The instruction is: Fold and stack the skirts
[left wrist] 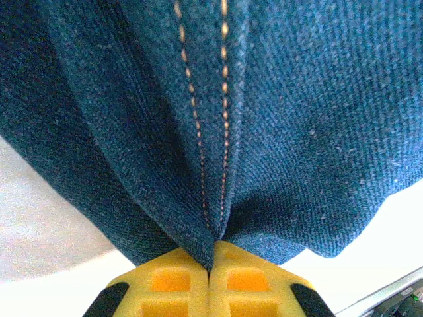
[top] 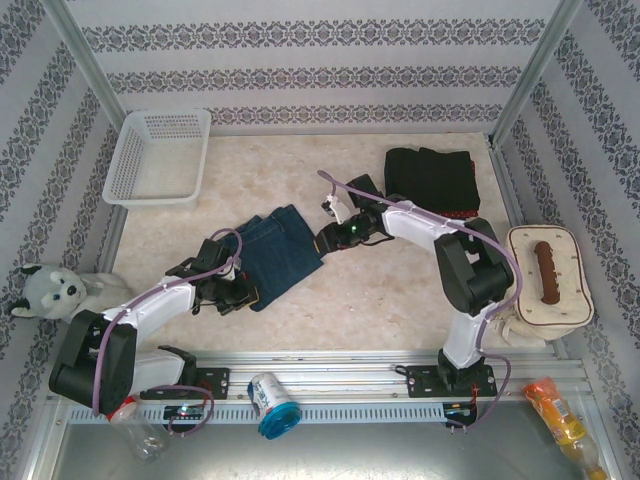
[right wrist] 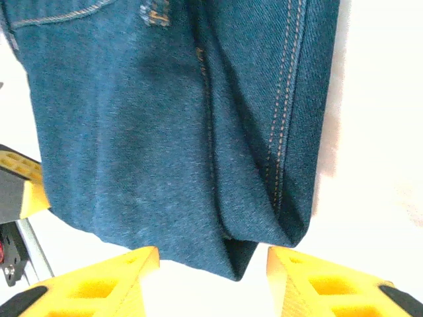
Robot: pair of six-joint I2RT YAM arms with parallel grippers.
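The denim skirt (top: 280, 250) lies part-folded at the middle of the table (top: 380, 300). The left gripper (left wrist: 211, 264) pinches a ridge of its near end, anchoring the cloth. The right gripper (right wrist: 213, 261) stands spread, the skirt's corner between its jaws but ungripped, apparently set for the next fold. A folded black skirt (top: 430, 175) sits well apart, far right; the basket (top: 135, 190), far left, obstructs nothing

The skirt (left wrist: 297, 132) is woven of matt, ribbed blue denim, stitched in orange; the tabletop (top: 380, 300) is finished smooth, pale and mottled.
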